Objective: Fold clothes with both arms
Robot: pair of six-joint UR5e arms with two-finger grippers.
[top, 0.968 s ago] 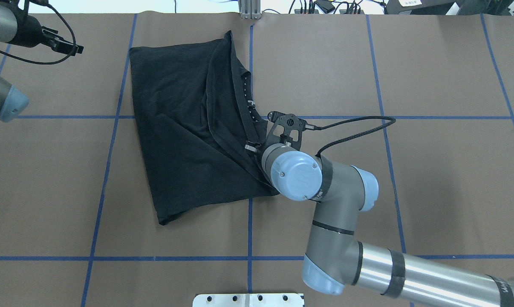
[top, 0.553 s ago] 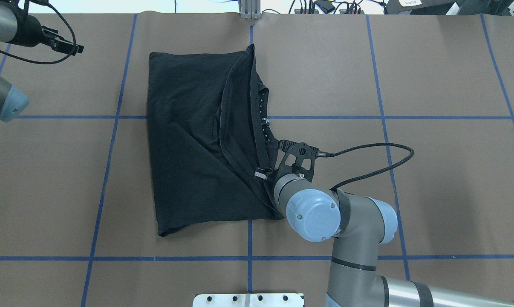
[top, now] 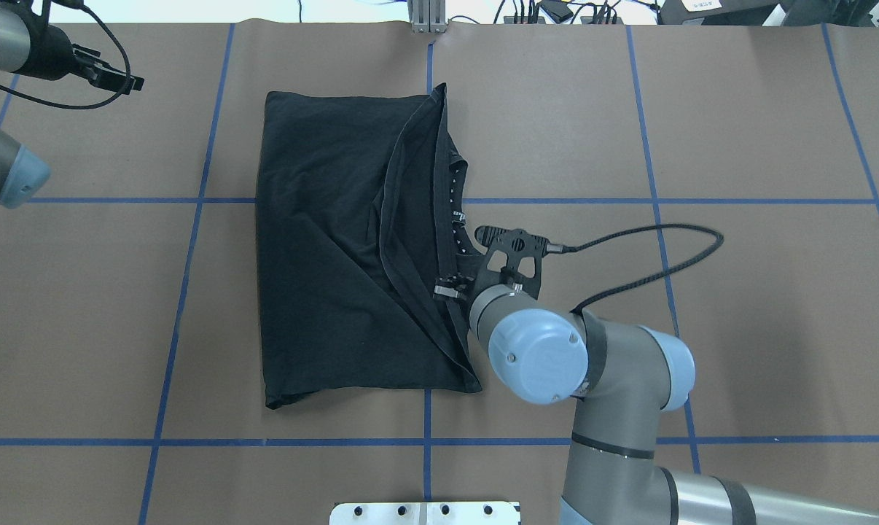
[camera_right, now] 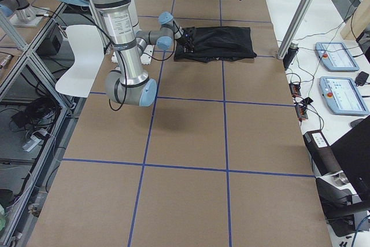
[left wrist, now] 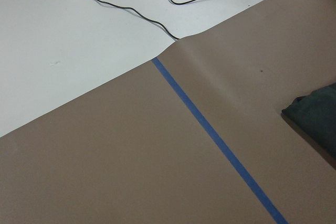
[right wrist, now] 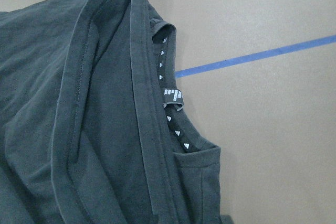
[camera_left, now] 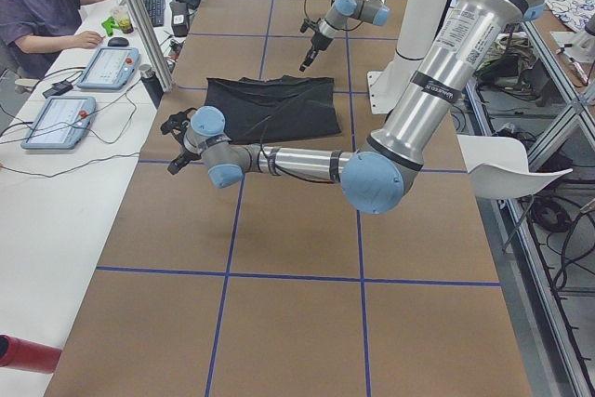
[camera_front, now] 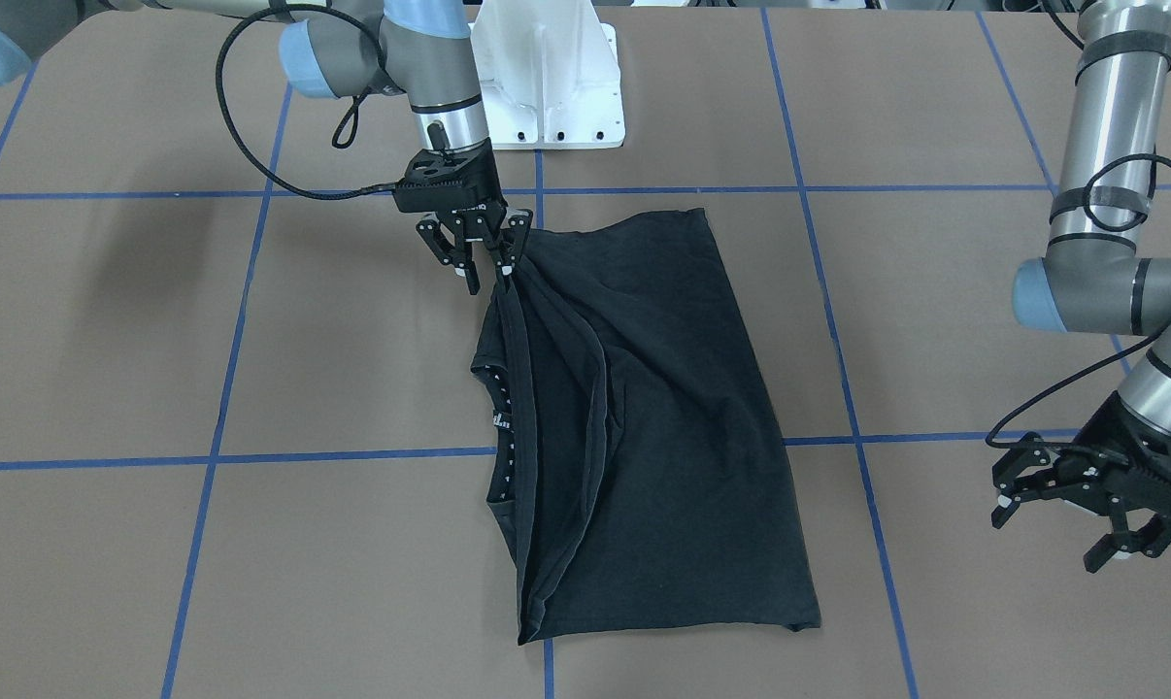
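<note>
The black T-shirt point(top: 323, 255) lies folded lengthwise on the brown table, plain side up, and also shows in the front view point(camera_front: 673, 408). Its collar with a white label point(right wrist: 173, 98) faces the right edge. My right gripper point(camera_front: 493, 277) is opening to let go of the shirt's hem at the corner nearest the robot base, slightly off the table. In the overhead view the right gripper point(top: 450, 292) is half hidden by its wrist. My left gripper point(camera_front: 1052, 529) is open and empty, hovering well off to the shirt's side. It sits at the far left in the overhead view point(top: 111, 76). A shirt corner point(left wrist: 315, 119) shows in the left wrist view.
Blue tape lines point(top: 426, 408) divide the brown table cover. The white pedestal base point(camera_front: 547, 78) stands at the robot's side of the table. A seated operator point(camera_left: 46, 6) and control tablets point(camera_left: 60, 118) are beyond the far edge, with loose cables point(left wrist: 131, 11) on the white surface.
My right gripper has pulled back toward the robot base, dragging the shirt with it. The shirt has shifted right and lies straighter. The left arm has not moved.
</note>
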